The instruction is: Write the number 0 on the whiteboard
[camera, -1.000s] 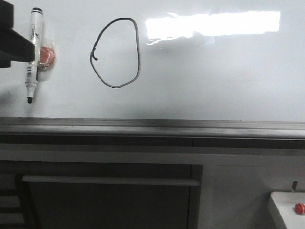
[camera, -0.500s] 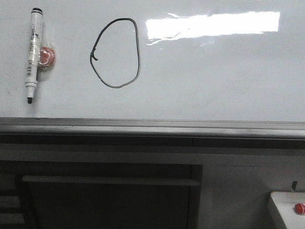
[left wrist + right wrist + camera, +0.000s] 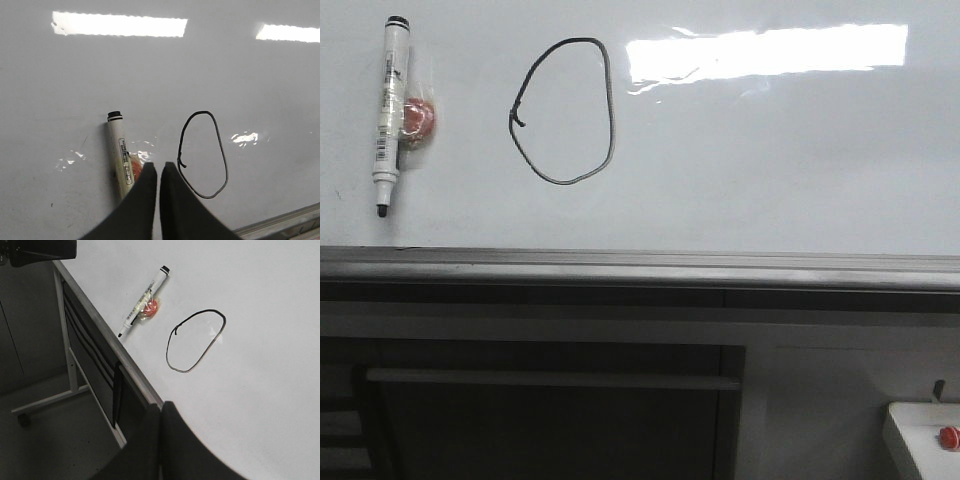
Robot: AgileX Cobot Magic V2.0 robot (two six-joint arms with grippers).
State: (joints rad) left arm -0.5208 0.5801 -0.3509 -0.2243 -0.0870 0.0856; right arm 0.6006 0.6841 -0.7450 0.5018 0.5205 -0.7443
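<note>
The whiteboard [image 3: 770,160] fills the upper front view, with a grey ledge [image 3: 720,268] along its lower edge. The number 0 [image 3: 611,110] is a thin black lopsided loop with a small hook on its left. It also shows in the left wrist view [image 3: 222,149] and the right wrist view [image 3: 202,312]. A white marker [image 3: 388,110] with a black cap lies on the board left of the loop. My left gripper [image 3: 159,167] is shut and empty, its tips between the marker [image 3: 120,155] and the loop. My right gripper [image 3: 160,407] is shut and empty, by the board's edge. Neither gripper shows in the front view.
A small red round piece [image 3: 417,117] sits against the marker's right side. A white tray [image 3: 910,440] with a red knob [image 3: 949,436] stands at the lower right, below the board. A dark cabinet with a handle bar [image 3: 550,380] is under the ledge.
A dark part of the left arm that covered the marker's left side at the front view's left edge has drawn out of that view. The marker and the loop have not moved.
</note>
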